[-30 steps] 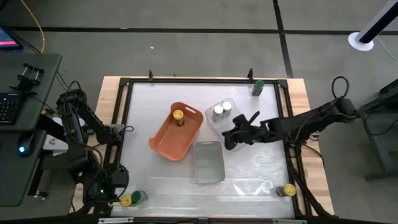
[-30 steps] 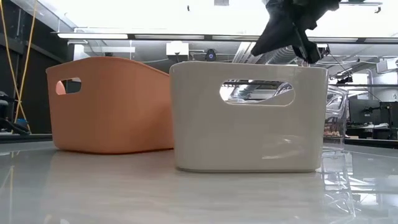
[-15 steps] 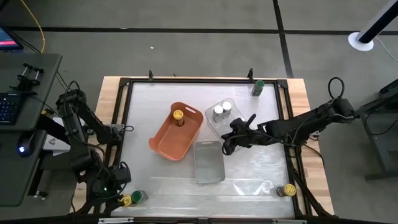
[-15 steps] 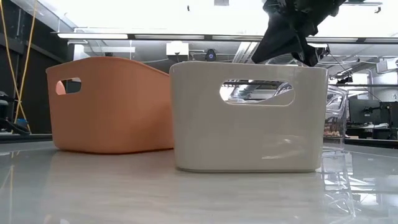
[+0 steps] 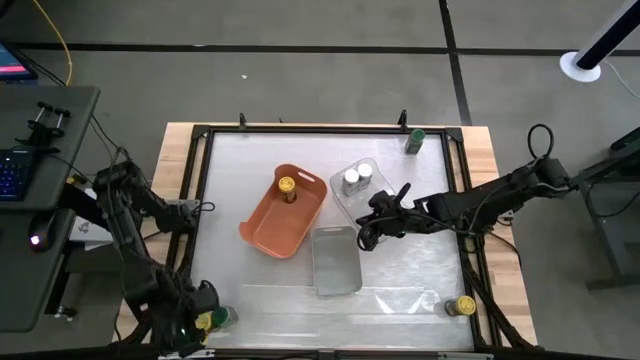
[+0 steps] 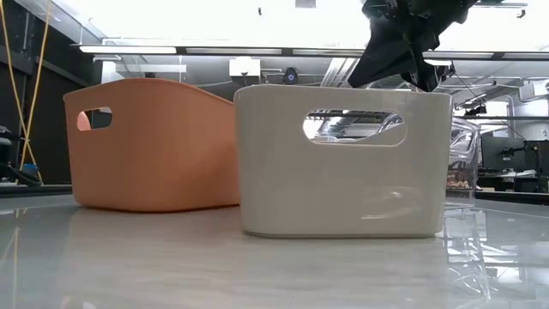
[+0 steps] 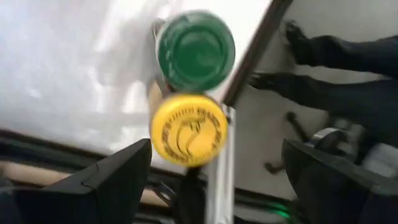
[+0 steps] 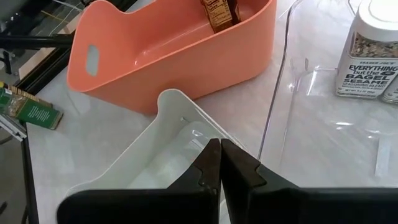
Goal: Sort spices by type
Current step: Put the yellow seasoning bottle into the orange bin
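Observation:
My left gripper (image 5: 192,316) is open at the table's near-left corner, above two upright jars that stand side by side there: a yellow-lidded one (image 7: 188,129) and a green-lidded one (image 7: 194,51). In the left wrist view the yellow lid lies between my spread fingers, and they do not touch it. My right gripper (image 8: 221,163) is shut and empty over the far-right corner of the grey tray (image 5: 336,262). A yellow-lidded jar (image 5: 287,187) stands in the orange tray (image 5: 270,228). Two silver-white-lidded jars (image 5: 351,179) stand in the clear tray (image 5: 372,196).
A green-lidded jar (image 5: 414,140) stands at the far-right corner and a yellow-lidded jar (image 5: 464,306) at the near-right corner. A black frame (image 5: 200,180) borders the table. The three trays crowd the table's middle, and bare tabletop lies along its near side.
My left arm has swung toward the table's near edge and moved in over the yellow- and green-lidded jars at the near-left corner. My right gripper has shifted slightly toward the grey tray and stayed shut.

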`<state>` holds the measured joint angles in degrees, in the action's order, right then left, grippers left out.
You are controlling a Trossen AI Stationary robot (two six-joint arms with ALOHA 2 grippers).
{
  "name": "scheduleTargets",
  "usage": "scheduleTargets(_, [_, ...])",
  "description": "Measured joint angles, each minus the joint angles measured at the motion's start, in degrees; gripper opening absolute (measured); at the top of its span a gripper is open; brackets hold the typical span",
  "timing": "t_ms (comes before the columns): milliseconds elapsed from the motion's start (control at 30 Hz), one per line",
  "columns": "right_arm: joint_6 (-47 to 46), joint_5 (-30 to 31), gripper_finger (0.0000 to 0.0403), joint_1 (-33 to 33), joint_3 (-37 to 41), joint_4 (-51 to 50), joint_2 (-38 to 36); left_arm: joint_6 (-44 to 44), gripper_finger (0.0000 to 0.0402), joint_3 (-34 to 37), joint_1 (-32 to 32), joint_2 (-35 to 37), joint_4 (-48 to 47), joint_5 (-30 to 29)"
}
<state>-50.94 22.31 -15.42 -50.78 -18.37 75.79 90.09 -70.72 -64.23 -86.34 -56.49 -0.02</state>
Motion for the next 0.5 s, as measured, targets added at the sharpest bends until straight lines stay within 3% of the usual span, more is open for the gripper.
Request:
scheduleTargets(200, [0.0,-0.22,0.0001,0.02,0.0,-0.09,0.0,-5.97,0.0346,-7.03,-0.79,-7.05,-10.87,-3.69])
scheduleTargets(500, [-0.02,-0.2,0.0001,0.0,0.0,-0.19,0.0,-6.74,0.0346,-8.18,-3.55,-10.04,-11.32,-4.81])
